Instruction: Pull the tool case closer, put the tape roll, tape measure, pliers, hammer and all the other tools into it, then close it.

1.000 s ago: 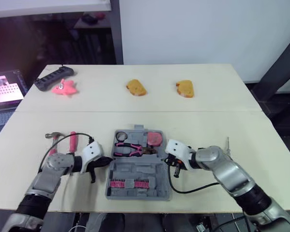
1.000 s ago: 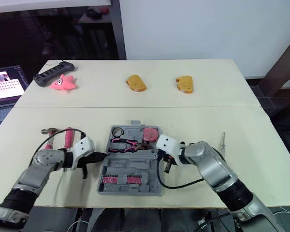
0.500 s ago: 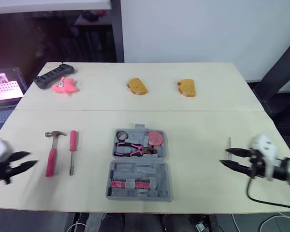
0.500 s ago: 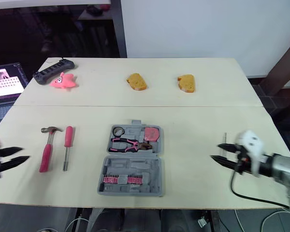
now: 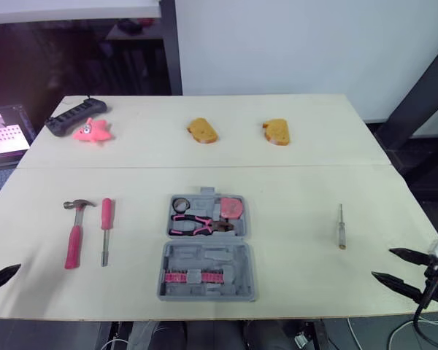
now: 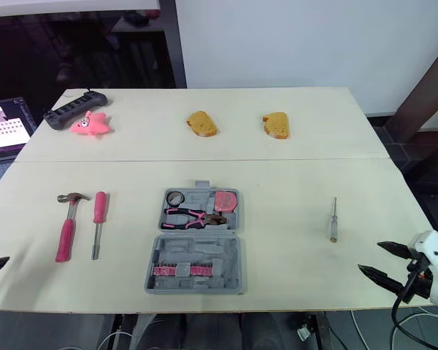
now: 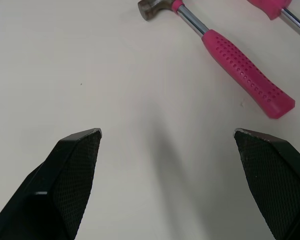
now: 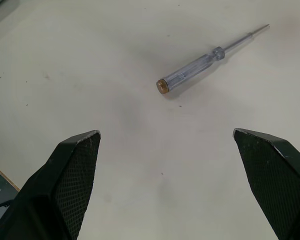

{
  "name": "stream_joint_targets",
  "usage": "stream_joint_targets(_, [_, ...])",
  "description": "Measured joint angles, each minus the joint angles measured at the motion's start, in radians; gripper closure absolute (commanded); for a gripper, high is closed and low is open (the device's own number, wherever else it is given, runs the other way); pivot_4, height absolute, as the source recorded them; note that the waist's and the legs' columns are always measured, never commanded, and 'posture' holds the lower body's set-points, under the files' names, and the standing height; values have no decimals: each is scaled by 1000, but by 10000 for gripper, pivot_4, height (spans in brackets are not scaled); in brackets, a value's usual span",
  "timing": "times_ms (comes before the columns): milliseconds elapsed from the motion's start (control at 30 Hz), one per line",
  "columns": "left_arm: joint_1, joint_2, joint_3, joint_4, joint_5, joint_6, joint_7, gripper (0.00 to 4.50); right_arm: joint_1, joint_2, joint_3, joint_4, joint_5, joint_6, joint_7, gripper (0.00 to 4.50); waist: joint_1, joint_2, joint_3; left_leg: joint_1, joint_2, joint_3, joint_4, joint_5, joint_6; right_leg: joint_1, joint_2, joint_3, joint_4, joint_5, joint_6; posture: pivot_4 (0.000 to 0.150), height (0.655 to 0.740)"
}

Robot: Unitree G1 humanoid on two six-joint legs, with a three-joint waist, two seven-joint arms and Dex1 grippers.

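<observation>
A grey plastic tool case [image 5: 208, 251] lies open near the front edge of the pale wooden table [image 5: 299, 179]. Its far half already holds pink-handled pliers [image 5: 197, 224], a pink tape measure [image 5: 232, 208] and what appears to be a small dark tape roll [image 5: 179, 205]. Left to pack are a pink-handled hammer [image 5: 74, 237] and a pink-handled screwdriver [image 5: 106, 226], side by side on the robot's left, and a clear-handled tester screwdriver [image 5: 341, 227], well apart on its right. The left gripper [image 7: 167, 145] hangs spread wide and empty near the hammer. The right gripper [image 5: 382, 263], equally spread, hovers near the tester. The case is not yet closed.
</observation>
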Motion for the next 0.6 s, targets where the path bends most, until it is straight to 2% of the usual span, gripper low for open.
stream_joint_targets(200, [-62,-3,-51,18,3,-14,2,490,-13,0,24,-4,1,-3,-21,0,2,0,0,0,0,0,0,0,0,0,0,0,0,0,0,1500,7400])
stream_joint_targets(333, [-73,-16,-64,5,0,17,7,490,14,19,23,-86,17,35,-76,0,-1,0,0,0,0,0,0,0,0,0,0,0,1,1,2,1500,7400])
stream_joint_targets(467, [-56,-87,-95,-150,-37,136,24,490,5,127,6,-253,43,212,-304,0,1,1,-1,0,0,0,0,0,0,0,0,0,1,1,1,1500,7400])
stream_joint_targets(600, [-61,-200,-142,-395,-80,272,106,490,-23,238,20,-530,61,466,-586,0,6,1,-1,0,0,-1,1,1,-1,0,0,0,3,2,4,1500,7400])
